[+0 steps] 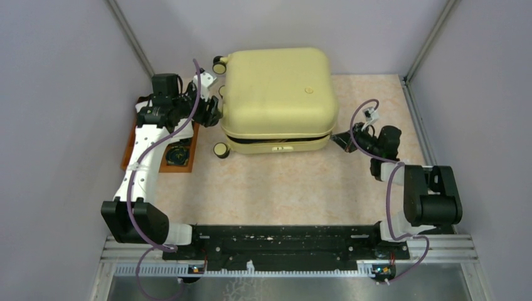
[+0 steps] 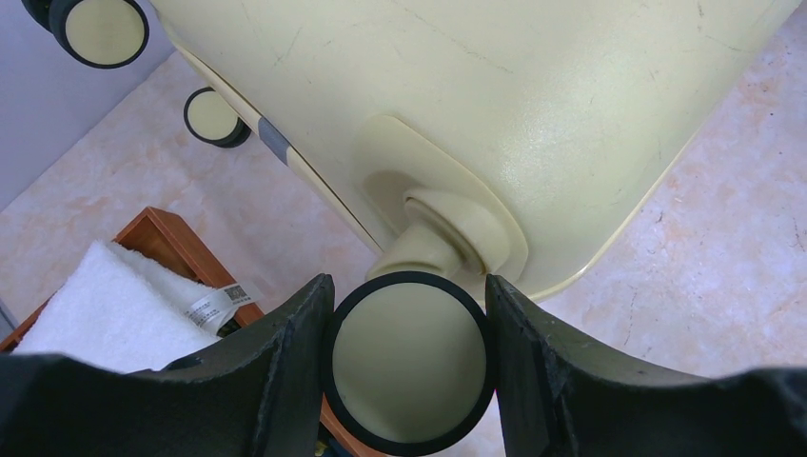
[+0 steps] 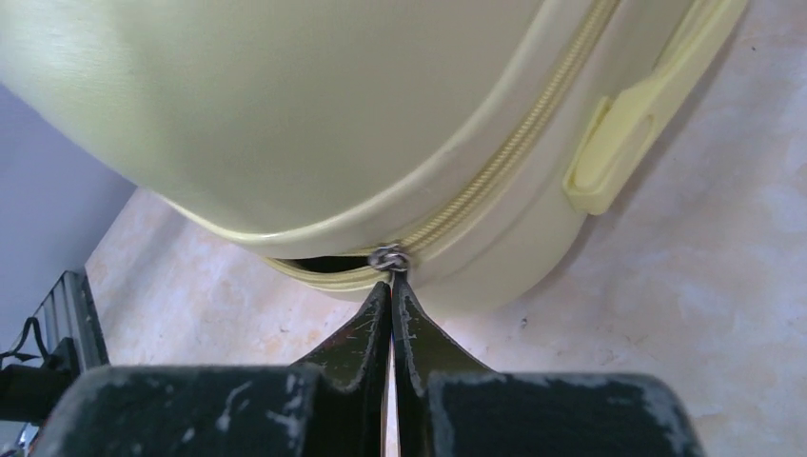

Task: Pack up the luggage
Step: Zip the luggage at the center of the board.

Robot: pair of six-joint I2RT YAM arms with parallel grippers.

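Note:
The pale yellow luggage (image 1: 276, 94) lies flat at the back of the table with its lid down, and a dark gap shows along its near edge. My left gripper (image 1: 213, 113) is at its left side, shut on one cream, black-rimmed wheel (image 2: 407, 362); both fingers press the rim in the left wrist view, where the gripper (image 2: 409, 283) fills the bottom. My right gripper (image 1: 335, 139) is at the near right corner. In the right wrist view it (image 3: 391, 281) is shut, its tips pinching the pull just below the metal zipper slider (image 3: 389, 257). Left of the slider the zip is apart.
A wooden tray (image 2: 167, 233) with a white towel (image 2: 114, 305) sits left of the luggage, under the left arm. A dark round item (image 1: 177, 153) lies in it. Three other wheels (image 1: 219, 64) (image 1: 221, 150) stick out. A side handle (image 3: 619, 143) is on the shell. Grey walls enclose the table.

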